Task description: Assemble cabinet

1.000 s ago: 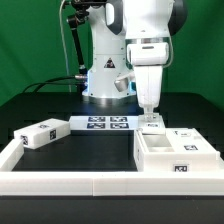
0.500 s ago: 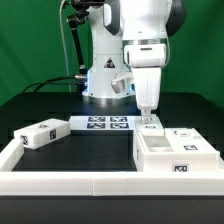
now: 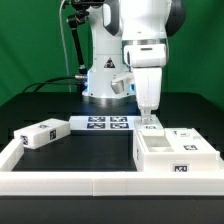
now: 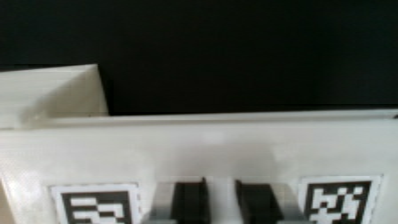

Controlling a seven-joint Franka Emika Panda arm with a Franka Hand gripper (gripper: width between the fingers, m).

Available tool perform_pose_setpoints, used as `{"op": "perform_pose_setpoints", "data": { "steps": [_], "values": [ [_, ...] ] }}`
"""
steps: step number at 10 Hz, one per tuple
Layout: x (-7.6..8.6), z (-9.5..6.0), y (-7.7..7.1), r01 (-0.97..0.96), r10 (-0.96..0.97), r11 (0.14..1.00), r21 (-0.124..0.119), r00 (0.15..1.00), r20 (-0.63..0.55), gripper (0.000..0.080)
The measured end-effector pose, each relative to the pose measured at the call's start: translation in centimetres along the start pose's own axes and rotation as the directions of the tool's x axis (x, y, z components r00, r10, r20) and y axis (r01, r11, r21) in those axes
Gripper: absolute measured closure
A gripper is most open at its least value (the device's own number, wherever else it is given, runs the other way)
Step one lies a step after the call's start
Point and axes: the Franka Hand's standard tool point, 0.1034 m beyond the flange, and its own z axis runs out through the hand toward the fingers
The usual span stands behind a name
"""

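Your claw (image 3: 148, 117) hangs straight down from the arm, right of centre in the exterior view. Its two fingers are drawn in almost against each other. In the wrist view the claw (image 4: 206, 205) shows two dark fingertips (image 4: 182, 203) side by side, with only a thin pale line between them. You can see a thin white part pinched in that slit.

The tips sit low over the back left corner of the cabinet body (image 3: 175, 152), the big white boxy part at the lower right of the exterior view. There is a small tagged face right under the tips. Whether they actually touch the plastic, you cannot tell from either view. In the wrist view the cabinet body (image 4: 214, 150) fills the frame as a broad white surface, with one black-and-white tag on each side of the fingertips.

A smaller tagged block (image 3: 40, 133) lies on the dark counter (image 3: 60, 105) at the left of the exterior view, well apart from the claw. The marker board (image 3: 100, 123) lies flat between that block and the claw. A low white border rail (image 3: 90, 182) runs along the bottom of the frame.
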Motion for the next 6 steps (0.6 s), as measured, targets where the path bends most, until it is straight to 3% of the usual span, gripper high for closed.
{"op": "perform_pose_setpoints", "data": {
  "steps": [3,6],
  "values": [
    [0.0,0.0,0.0,0.0,0.0,1.0,-0.001,1.0,0.0,0.0729],
    [0.5,-0.1,1.6,0.03,-0.03,1.0,0.008,1.0,0.004,0.0729]
  ]
}}
